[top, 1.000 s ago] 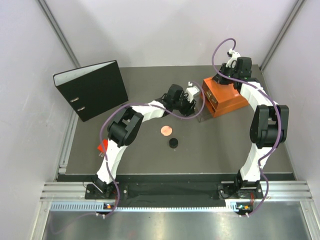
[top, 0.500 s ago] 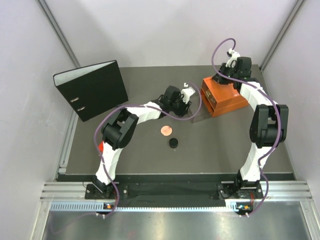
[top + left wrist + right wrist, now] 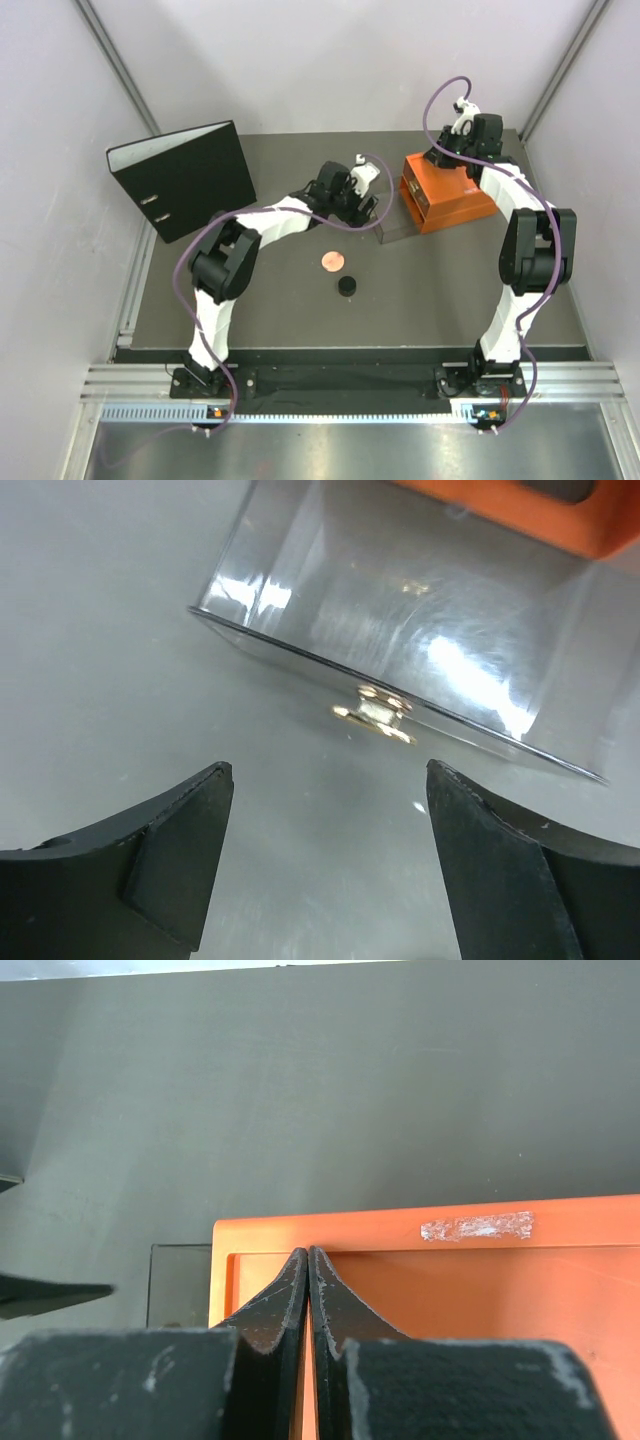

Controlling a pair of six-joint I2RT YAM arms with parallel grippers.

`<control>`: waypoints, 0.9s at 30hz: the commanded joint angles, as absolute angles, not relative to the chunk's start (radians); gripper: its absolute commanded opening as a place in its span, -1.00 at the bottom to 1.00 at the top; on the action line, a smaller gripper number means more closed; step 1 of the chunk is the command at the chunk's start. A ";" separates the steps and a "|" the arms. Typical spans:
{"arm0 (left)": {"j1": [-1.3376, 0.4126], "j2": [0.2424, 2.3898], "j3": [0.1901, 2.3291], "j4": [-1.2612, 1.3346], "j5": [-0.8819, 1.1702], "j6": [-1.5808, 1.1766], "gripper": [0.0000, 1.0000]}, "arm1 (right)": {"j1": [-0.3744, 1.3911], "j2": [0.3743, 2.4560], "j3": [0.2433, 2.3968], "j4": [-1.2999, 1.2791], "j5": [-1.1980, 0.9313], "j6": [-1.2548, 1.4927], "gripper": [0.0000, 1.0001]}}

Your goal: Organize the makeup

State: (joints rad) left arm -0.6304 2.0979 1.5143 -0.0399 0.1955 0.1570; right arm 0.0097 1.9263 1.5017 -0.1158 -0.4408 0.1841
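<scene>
A round pink-tan compact and a small black round jar lie on the dark table in front of the arms. The tube, cream stick and brown bottles are out of view. My left gripper is open and empty, just left of a clear drawer that sticks out of the orange box. In the left wrist view my gripper faces the drawer's gold knob, apart from it. My right gripper is shut and empty, its tips on top of the orange box.
A black ring binder stands at the back left. Grey walls close in the table on three sides. The clear drawer also shows in the right wrist view, left of the box.
My left gripper has drawn back to the left and away from the orange box. The right arm, compact and jar have not moved.
</scene>
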 commanded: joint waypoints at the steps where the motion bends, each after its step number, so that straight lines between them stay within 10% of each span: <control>1: -0.635 1.916 1.445 -0.023 0.195 0.179 0.66 | 0.009 2.069 1.405 -0.492 -0.345 0.141 -1.00; 27: -0.635 1.870 1.229 -0.328 0.321 0.153 0.41 | 0.009 2.082 1.408 -0.495 -0.348 0.141 -1.00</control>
